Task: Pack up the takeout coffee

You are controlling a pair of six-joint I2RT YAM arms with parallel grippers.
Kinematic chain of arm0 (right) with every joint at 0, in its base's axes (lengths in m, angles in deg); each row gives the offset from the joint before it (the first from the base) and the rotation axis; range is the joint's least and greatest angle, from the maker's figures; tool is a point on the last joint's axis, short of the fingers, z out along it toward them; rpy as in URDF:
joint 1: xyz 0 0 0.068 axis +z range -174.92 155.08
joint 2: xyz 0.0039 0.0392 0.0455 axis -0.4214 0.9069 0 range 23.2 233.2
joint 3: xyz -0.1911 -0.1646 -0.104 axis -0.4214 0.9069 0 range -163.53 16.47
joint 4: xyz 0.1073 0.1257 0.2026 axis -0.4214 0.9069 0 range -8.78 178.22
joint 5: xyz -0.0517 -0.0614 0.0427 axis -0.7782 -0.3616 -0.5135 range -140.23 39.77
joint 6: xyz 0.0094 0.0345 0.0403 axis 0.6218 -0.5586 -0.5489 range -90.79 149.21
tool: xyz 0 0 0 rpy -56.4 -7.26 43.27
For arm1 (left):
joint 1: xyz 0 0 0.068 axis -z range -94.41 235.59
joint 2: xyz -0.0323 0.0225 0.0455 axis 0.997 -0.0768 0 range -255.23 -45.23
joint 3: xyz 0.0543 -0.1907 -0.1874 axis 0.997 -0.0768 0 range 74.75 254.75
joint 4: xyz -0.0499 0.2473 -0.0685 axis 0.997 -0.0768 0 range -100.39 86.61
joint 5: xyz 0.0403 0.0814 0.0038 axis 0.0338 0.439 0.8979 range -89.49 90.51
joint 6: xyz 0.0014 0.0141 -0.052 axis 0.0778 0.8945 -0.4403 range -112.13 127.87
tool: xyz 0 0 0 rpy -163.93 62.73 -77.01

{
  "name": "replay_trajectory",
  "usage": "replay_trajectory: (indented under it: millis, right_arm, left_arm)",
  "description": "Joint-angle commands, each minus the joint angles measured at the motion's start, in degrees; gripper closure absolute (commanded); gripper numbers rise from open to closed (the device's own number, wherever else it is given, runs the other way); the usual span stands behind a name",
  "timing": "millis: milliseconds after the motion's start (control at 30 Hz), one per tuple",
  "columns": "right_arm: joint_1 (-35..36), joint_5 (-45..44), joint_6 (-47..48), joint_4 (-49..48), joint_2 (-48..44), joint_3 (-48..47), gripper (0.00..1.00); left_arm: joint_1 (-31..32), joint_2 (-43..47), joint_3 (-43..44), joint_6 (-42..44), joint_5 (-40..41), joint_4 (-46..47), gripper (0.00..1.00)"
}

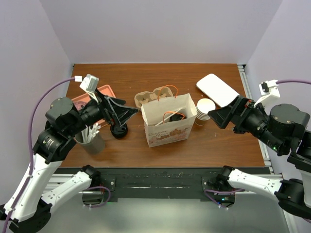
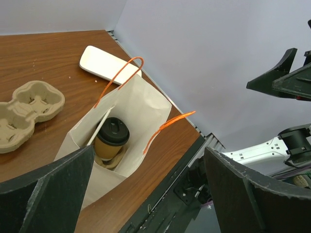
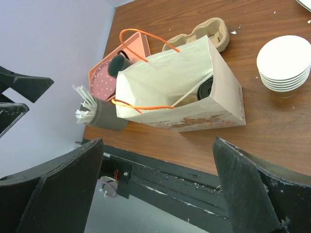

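The takeout coffee [image 2: 112, 140], a tan cup with a black sip lid, stands upright inside the open cream paper bag [image 1: 167, 127] with orange handles at the table's middle. Its lid shows dark through the bag's mouth in the top view [image 1: 176, 116] and in the right wrist view [image 3: 205, 89]. My left gripper [image 1: 130, 113] is open and empty, raised just left of the bag. My right gripper [image 1: 217, 117] is open and empty, raised right of the bag. Both wrist views look between wide-spread jaws at the bag [image 2: 136, 104] [image 3: 194, 104].
A cardboard cup carrier [image 1: 155, 96] lies behind the bag. A stack of lidless cups [image 1: 205, 110] stands right of it, with a white tray [image 1: 217, 90] beyond. At left are a pink tray [image 1: 92, 99], a loose black lid [image 1: 119, 130] and a grey holder of stirrers [image 1: 91, 140].
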Motion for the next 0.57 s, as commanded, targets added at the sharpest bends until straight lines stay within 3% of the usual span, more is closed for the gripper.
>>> replay_trajectory:
  millis: [0,533]
  right_arm:
    - [-0.12,-1.36,0.1,-2.86,0.5,-0.67,0.01]
    - [-0.12,-1.27,1.33,-4.0,0.94,0.13,0.01]
  left_arm:
    - [0.22,0.17,2.12,1.72,0.7,0.43,0.0]
    - [0.22,-0.36,2.83,2.16,0.78,1.14,0.0]
